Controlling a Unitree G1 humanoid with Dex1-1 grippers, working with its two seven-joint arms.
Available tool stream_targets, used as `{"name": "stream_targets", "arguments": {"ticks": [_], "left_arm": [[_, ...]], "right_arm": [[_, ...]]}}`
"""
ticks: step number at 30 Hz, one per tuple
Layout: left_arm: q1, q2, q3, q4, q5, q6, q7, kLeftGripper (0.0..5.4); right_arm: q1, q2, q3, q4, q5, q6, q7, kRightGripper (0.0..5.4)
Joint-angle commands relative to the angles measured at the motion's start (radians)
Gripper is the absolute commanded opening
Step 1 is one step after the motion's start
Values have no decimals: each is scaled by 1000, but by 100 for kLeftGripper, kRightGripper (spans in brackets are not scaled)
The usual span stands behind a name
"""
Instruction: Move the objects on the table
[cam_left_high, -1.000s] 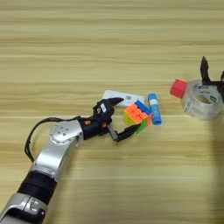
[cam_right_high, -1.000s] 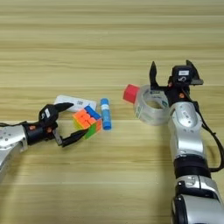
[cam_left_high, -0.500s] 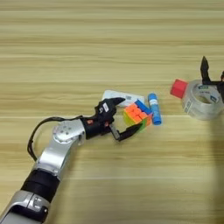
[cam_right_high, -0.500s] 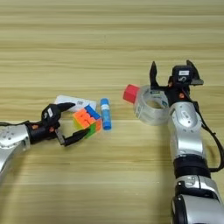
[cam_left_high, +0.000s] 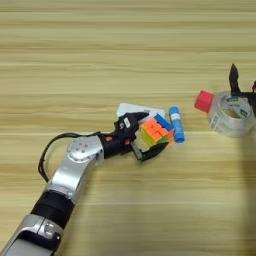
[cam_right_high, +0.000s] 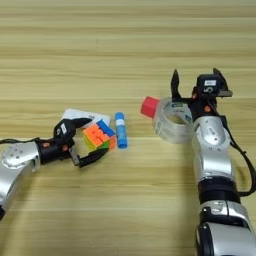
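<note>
On the counter (cam_left_high: 75, 60), your left gripper (cam_left_high: 145, 137) is spread around the puzzle cube (cam_left_high: 156, 131), beside the glue stick (cam_left_high: 176, 124). Your right gripper (cam_right_high: 197, 84) stands released at the tape roll (cam_right_high: 172, 120), which touches 1 red cube (cam_right_high: 149, 106).

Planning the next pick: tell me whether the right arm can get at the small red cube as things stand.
Probably yes, but awkwardly. The right gripper is open at the clear tape roll, and the small red cube sits against the roll's far-left side, so the roll lies in between.
</note>
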Motion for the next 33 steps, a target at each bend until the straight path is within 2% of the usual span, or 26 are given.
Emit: {"name": "stream_targets", "arguments": {"ticks": [1,7,25,33], "left_arm": [[-15,0,0,10,11,-11,-1,538],[-18,0,5,16,9,-10,0,538],[-26,-6,17,30,3,-4,-3,337],[-29,-6,23,33,3,-4,0,326]], "right_arm": [[-6,9,0,-12,0,3,-7,540],[-6,9,-1,-10,0,1,-7,540],[2,8,-5,-27,4,4,-9,540],[5,8,-6,-33,3,10,-9,540]]}}
